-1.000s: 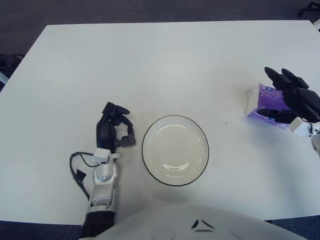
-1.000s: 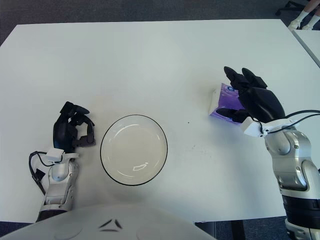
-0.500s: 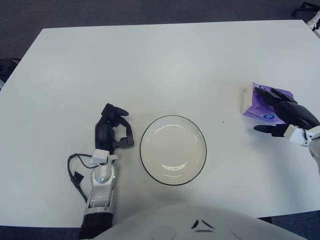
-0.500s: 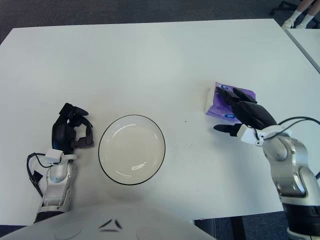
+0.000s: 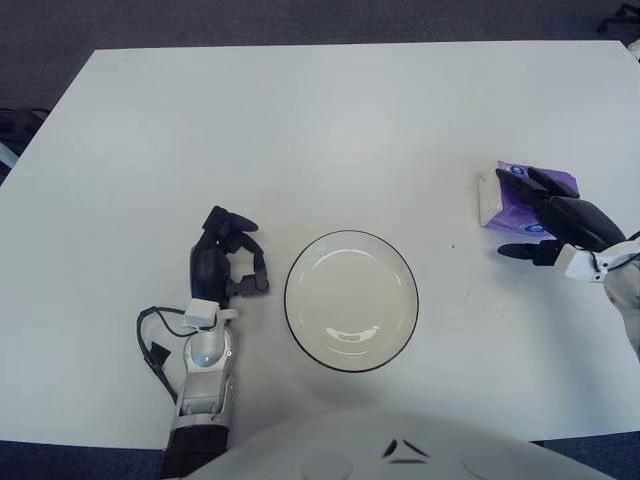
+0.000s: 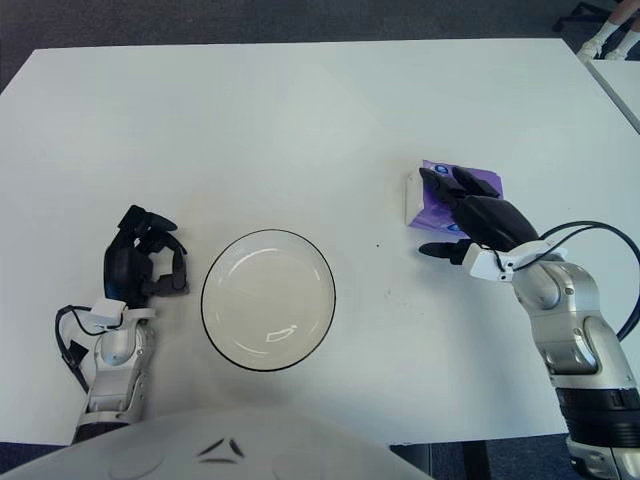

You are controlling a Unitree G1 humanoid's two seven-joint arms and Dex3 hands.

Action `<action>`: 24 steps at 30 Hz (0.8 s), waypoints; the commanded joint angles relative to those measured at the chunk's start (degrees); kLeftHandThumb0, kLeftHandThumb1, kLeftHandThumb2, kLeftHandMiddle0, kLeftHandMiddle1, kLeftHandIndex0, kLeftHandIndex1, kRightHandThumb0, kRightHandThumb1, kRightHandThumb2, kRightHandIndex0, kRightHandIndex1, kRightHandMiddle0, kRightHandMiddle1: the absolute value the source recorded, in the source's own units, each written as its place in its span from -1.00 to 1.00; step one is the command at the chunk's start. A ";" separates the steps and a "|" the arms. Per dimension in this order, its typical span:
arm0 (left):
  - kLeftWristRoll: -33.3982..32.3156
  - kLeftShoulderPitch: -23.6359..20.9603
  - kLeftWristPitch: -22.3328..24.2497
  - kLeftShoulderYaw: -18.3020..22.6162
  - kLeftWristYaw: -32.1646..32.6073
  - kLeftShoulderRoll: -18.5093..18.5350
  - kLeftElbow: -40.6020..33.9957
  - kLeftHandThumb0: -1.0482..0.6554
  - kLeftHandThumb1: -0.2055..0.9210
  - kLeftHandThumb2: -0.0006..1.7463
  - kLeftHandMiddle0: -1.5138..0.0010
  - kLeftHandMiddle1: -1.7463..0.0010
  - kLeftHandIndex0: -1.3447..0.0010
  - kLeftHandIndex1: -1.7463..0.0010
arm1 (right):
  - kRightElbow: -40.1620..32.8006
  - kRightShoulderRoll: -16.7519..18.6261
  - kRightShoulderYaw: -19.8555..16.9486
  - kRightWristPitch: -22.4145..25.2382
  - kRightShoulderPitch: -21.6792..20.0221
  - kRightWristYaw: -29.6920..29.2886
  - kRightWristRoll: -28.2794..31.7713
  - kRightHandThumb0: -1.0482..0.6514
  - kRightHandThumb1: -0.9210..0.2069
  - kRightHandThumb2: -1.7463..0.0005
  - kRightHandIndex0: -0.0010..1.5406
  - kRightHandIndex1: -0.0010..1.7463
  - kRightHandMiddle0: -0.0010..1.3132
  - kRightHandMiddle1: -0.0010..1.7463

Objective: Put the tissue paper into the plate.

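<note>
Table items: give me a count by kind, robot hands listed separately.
Tissue packs: 1, purple, under the right robot hand
Plates: 1, white with a dark rim, nothing in it
Robot hands: 2, the left robot hand shows left of the plate
Total: 2 items on the white table, plus 2 robot hands

Right hand (image 6: 470,222) is down on the purple tissue pack (image 6: 440,196) at the right side of the white table (image 6: 300,120), fingers laid across its top, thumb below its near edge. The empty plate (image 6: 268,300) sits well apart to the left. Left hand (image 6: 143,262), fingers curled, shows just left of the plate.
</note>
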 commanded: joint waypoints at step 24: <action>0.29 3.36 2.11 0.32 -0.11 0.03 3.57 0.22 -0.64 0.93 -0.14 -1.00 0.08 -0.96 | 7.76 -0.11 3.24 -1.71 -0.09 0.50 1.35 -0.96 -0.61 0.62 -1.00 -1.00 -1.00 -1.00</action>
